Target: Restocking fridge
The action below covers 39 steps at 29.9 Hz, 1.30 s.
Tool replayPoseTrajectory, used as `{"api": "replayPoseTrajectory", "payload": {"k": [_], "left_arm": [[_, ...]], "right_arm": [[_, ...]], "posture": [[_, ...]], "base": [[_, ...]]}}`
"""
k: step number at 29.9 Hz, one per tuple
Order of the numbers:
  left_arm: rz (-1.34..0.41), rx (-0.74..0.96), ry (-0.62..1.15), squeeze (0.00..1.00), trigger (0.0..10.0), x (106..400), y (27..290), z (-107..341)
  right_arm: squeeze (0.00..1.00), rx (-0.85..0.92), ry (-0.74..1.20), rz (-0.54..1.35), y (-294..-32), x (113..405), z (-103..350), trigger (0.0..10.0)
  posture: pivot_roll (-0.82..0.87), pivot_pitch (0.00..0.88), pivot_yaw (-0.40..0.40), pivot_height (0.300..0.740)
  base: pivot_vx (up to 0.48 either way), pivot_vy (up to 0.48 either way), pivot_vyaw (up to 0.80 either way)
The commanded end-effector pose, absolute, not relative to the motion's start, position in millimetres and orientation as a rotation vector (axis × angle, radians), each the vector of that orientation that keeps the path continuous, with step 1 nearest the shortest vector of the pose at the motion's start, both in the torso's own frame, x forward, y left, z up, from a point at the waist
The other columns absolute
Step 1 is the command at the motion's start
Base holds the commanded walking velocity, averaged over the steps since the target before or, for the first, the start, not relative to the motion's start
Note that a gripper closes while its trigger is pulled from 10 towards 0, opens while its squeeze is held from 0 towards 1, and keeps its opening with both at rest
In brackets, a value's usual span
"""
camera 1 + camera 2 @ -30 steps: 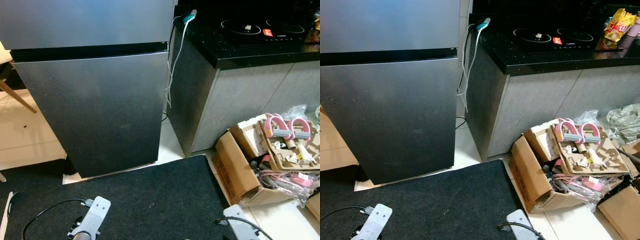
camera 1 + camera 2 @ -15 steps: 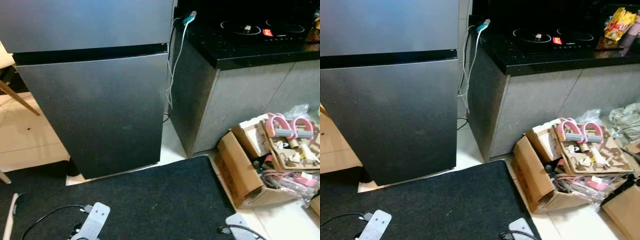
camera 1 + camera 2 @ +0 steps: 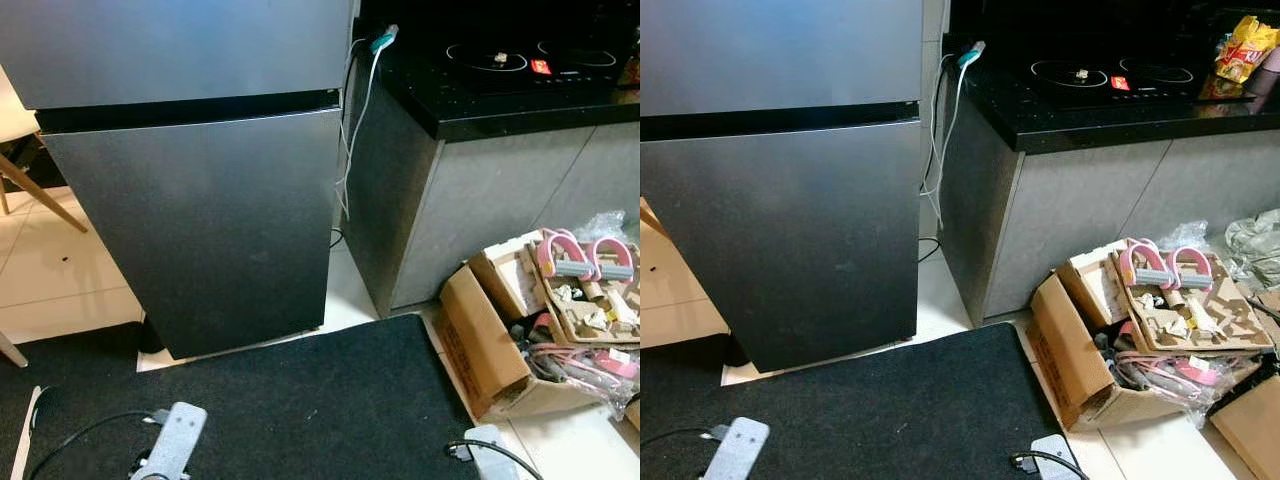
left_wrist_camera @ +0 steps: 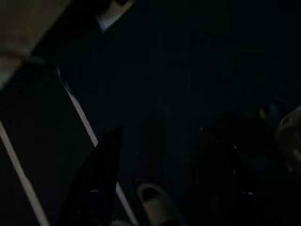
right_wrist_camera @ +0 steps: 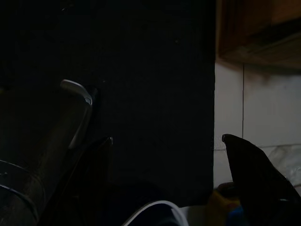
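Facing fridge (image 3: pixel 200 190), both doors closed, upright, straight ahead beyond black mat (image 3: pixel 300 400) | left gripper (image 4: pixel 155 188) and right gripper (image 5: pixel 169 183) hung low over mat, fingers spread, holding nothing | left arm judged slightly nearer the lower door.

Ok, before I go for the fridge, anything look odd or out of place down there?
Fridge is shut and looks undamaged. What stands out is the torn cardboard box on the floor to the right, below the counter, spilling pink items and packaging. A white cable dangles between fridge and counter.
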<state>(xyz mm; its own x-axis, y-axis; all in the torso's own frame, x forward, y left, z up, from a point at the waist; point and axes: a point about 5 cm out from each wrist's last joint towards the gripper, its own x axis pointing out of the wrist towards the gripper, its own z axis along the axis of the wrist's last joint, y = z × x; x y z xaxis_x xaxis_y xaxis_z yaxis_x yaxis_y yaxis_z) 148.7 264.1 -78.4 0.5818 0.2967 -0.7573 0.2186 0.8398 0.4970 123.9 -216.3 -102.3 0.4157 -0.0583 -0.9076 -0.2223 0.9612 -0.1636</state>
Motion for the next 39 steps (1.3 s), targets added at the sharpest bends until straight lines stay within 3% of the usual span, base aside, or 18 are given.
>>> {"api": "replayPoseTrajectory", "payload": {"k": [1, 22, 32, 39], "left_arm": [[0.053, 0.591, 0.962, 0.00, 10.0, 150, 265, -78], [0.164, 0.491, 0.948, 0.00, 10.0, 159, 272, -72], [0.145, 0.508, 0.990, 0.00, 10.0, 138, 274, -79], [0.115, 0.545, 0.980, 0.00, 10.0, 141, 277, -77]], "right_arm": [[0.00, -0.267, 1.151, 0.083, -220, 123, -102, 10.0], [0.00, -0.256, 1.173, 0.094, -216, 112, -106, 10.0], [0.00, -0.224, 1.131, 0.037, -224, 114, -103, 10.0], [0.00, -0.198, 1.116, 0.079, -212, 115, -105, 10.0]], "posture": [[0.00, 0.000, -0.042, 0.706], [0.03, 0.000, -0.045, 0.706], [0.04, 0.000, -0.033, 0.706], [0.06, 0.012, -0.007, 0.706]], "base": [[0.000, 0.000, 0.00], [0.000, 0.000, 0.00], [0.000, 0.000, 0.00], [0.000, 0.000, 0.00]]}}
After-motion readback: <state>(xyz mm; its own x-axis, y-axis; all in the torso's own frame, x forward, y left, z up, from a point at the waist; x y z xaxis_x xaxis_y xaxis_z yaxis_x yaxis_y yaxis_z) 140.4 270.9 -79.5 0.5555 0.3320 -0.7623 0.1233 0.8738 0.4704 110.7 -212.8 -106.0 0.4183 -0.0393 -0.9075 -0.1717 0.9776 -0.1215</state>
